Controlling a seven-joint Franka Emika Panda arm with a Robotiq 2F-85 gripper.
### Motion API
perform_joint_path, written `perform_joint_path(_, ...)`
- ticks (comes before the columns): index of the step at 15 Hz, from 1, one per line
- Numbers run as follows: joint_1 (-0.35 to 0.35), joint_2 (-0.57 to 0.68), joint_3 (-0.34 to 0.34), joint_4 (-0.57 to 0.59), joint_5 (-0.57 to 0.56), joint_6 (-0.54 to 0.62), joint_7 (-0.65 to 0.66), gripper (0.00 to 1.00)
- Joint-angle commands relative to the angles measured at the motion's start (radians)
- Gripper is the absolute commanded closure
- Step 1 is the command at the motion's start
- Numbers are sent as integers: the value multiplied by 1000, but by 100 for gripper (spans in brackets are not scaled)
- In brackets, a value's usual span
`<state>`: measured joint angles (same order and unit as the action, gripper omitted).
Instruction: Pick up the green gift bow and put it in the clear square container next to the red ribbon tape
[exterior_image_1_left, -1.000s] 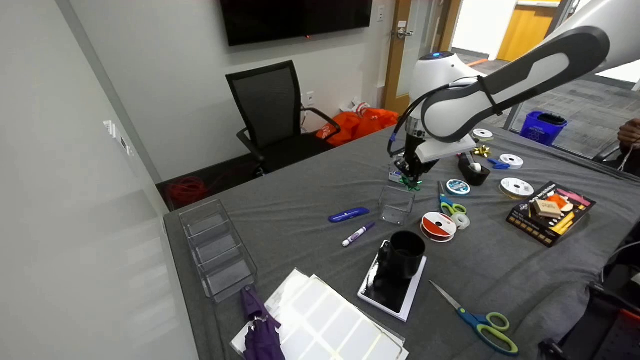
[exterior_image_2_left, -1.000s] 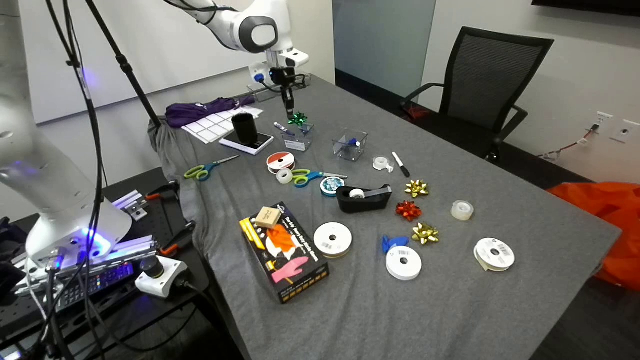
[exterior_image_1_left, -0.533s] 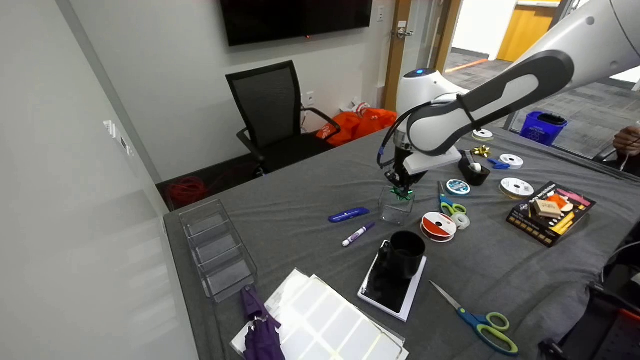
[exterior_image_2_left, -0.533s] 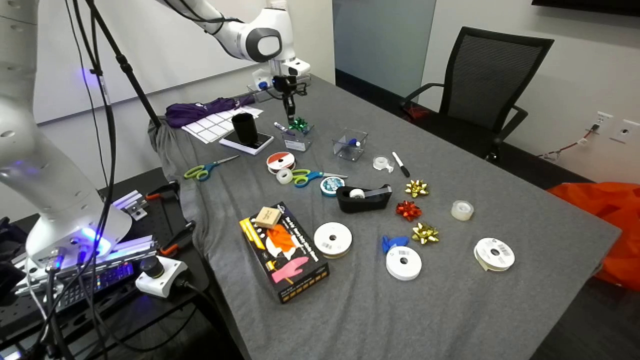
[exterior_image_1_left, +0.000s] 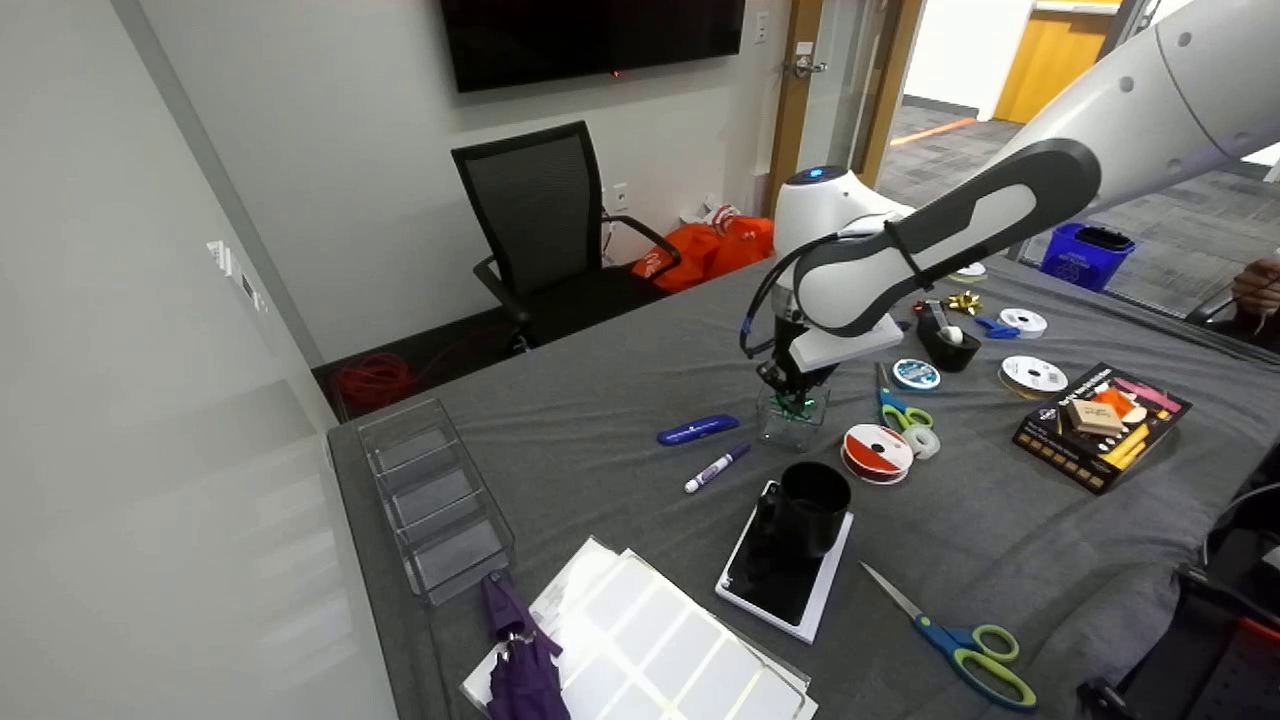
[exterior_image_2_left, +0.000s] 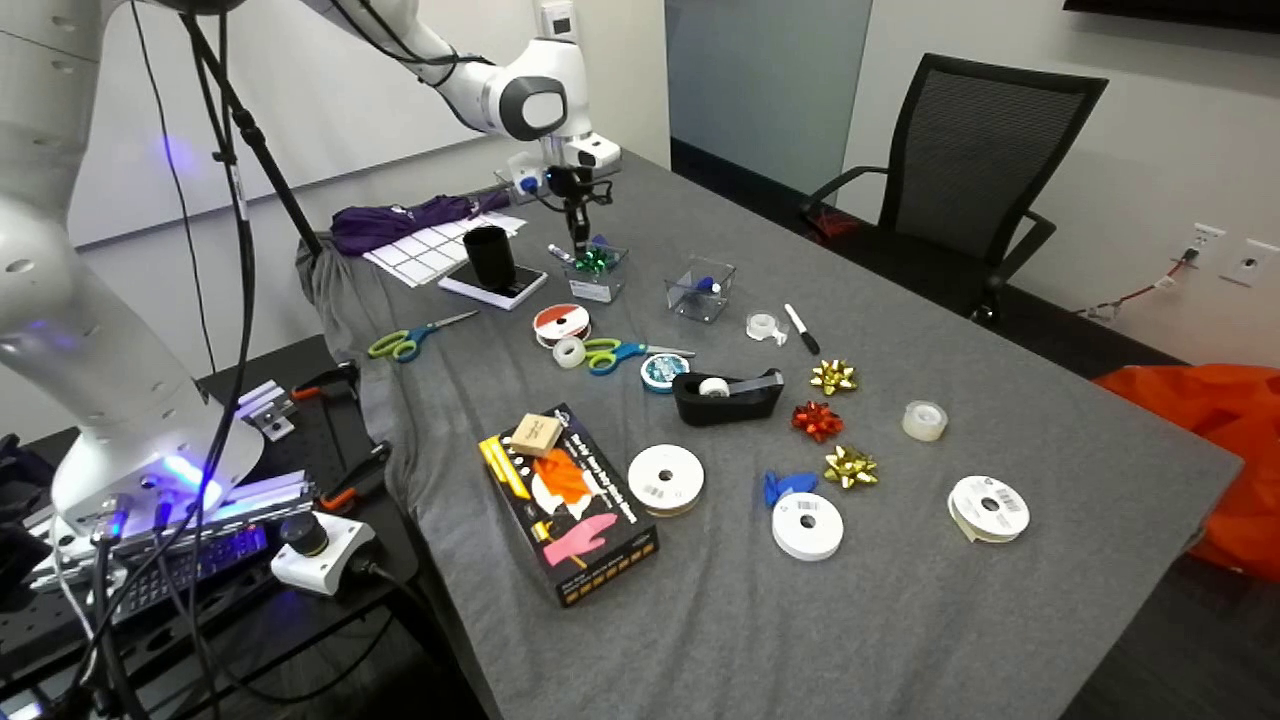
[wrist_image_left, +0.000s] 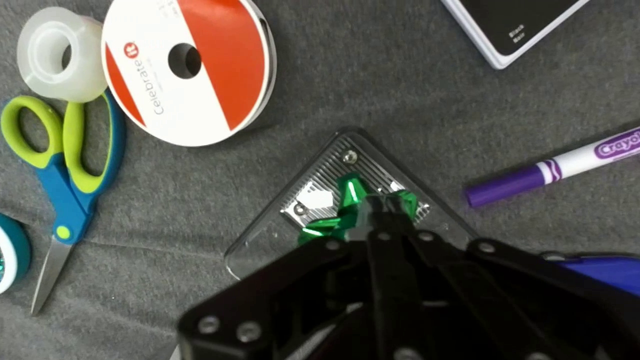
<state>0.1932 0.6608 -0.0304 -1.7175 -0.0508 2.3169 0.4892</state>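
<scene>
arm (exterior_image_1_left: 1000, 208): stretched out, sloping downward | wrist (exterior_image_1_left: 802, 222): upright | claw (wrist_image_left: 383, 202): low, pointing down, clamped closed

In an exterior view, a black mug (exterior_image_1_left: 814, 505) stands on a flat black-and-white box (exterior_image_1_left: 775, 597); near left, a purple umbrella (exterior_image_1_left: 524, 662) overlaps white label sheets (exterior_image_1_left: 660, 650). In an exterior view, a red gift bow (exterior_image_2_left: 817, 421) lies between two gold gift bows (exterior_image_2_left: 833, 377), just right of a black tape dispenser (exterior_image_2_left: 730, 404).
</scene>
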Motion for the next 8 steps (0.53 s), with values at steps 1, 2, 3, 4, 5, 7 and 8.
perform_joint_path(1,15,22,-13,28,5,-23,11,73)
perform_joint_path(2,14,15,-13,19,4,-19,5,68)
perform_joint_path(3,13,11,-13,15,4,-18,3,61)
perform_joint_path(4,12,-1,-13,1,3,-11,-3,53)
perform_joint_path(5,10,-8,-12,-7,4,-6,-8,46)
perform_joint_path(7,5,-26,-9,-24,6,1,-20,32)
perform_joint_path(8,1,-37,-6,-31,9,1,-29,25)
